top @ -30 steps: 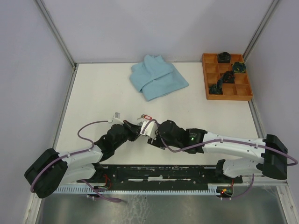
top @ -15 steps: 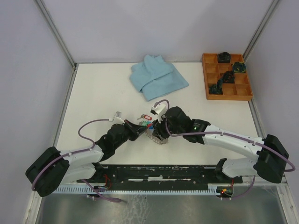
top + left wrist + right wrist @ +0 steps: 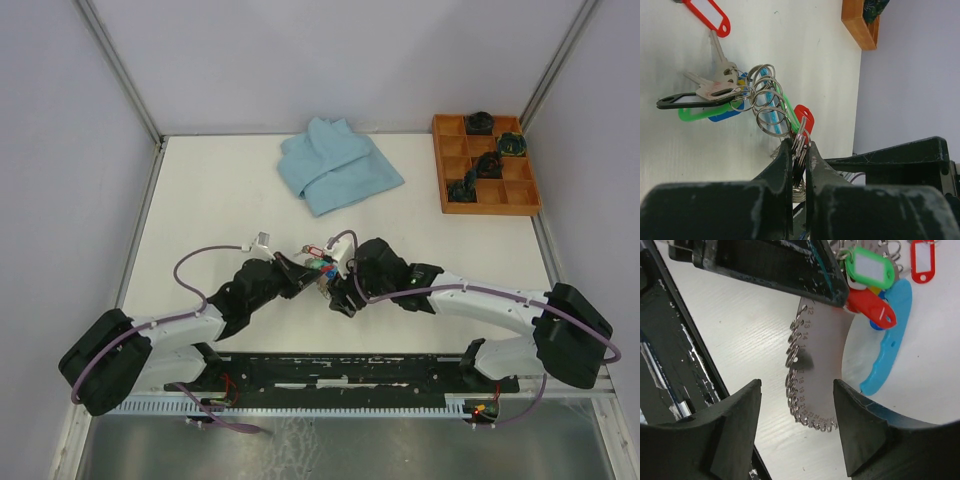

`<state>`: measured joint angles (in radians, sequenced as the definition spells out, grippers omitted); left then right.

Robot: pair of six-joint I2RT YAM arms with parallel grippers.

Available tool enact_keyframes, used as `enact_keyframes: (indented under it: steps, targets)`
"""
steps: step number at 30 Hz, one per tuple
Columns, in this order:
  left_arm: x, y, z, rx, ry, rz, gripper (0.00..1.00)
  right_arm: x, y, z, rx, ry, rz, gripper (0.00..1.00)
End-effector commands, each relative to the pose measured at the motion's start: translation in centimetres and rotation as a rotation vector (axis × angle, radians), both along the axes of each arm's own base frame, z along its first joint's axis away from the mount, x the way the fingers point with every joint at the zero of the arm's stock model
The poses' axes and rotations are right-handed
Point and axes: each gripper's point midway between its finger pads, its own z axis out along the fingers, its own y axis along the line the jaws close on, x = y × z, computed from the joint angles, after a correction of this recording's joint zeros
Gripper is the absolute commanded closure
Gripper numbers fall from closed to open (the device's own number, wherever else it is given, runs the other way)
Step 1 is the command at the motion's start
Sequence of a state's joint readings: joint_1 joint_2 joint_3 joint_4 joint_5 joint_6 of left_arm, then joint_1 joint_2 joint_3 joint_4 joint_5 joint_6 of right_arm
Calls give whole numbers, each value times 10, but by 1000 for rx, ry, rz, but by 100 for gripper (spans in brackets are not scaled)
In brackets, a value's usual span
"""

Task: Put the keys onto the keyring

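A white table (image 3: 200, 220) fills the floor of a booth closed in by pale grey walls (image 3: 300, 60) with metal corner posts. The keyring (image 3: 820, 355) lies near the table's front middle. The left arm (image 3: 190, 325) reaches to it low from the near-left corner, its purple cable looping above the forearm. The right arm (image 3: 480, 298) stretches in from the near-right corner with its wrist bent down over the ring. A folded light-blue cloth (image 3: 335, 165) lies well beyond the keyring towards the back wall. A wooden compartment tray (image 3: 492, 209) with dark bundles in some cells sits far to the ring's back right. The keyring is a grey curved plate edged with small wire loops, and a light-blue segment joins it on one side. The left gripper (image 3: 799, 152) has its jaws pressed together on a few of those loops, pinching the ring's edge. The right gripper (image 3: 796, 390) hangs just above the plate with its jaws spread wide, touching nothing. The keys (image 3: 715, 90) with dark, green and blue tags bunch on the loops beside the left jaws, and a red tag (image 3: 804, 120) sits closer to the pinch. One loose key (image 3: 707, 17) with a red tag lies flat on the table just beyond the keyring.
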<state>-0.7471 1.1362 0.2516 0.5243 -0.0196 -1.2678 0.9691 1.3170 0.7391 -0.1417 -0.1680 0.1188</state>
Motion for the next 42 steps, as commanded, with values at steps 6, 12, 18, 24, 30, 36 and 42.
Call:
enact_keyframes:
  steps: [6, 12, 18, 24, 30, 36, 42]
  targets:
    - [3, -20, 46, 11, -192, -140, 97, 8, 15, 32, 202, 12, 114, 23]
    - [1, -23, 58, -5, -215, -157, 97, 9, 20, 27, 240, 74, 149, 21]
    - [1, -23, 64, -19, -232, -158, 97, 10, 20, 8, 211, 112, 147, 21]
    - [-1, -24, 71, -34, -248, -167, 97, 7, 26, 5, 240, 132, 185, 25]
    - [0, -23, 76, -45, -264, -158, 97, 1, 30, 4, 262, 158, 223, 34]
    - [0, -23, 81, -56, -278, -155, 95, 1, 29, 8, 272, 152, 219, 48]
    - [0, -18, 81, -44, -305, -146, 75, 2, 28, 18, 294, 150, 206, 63]
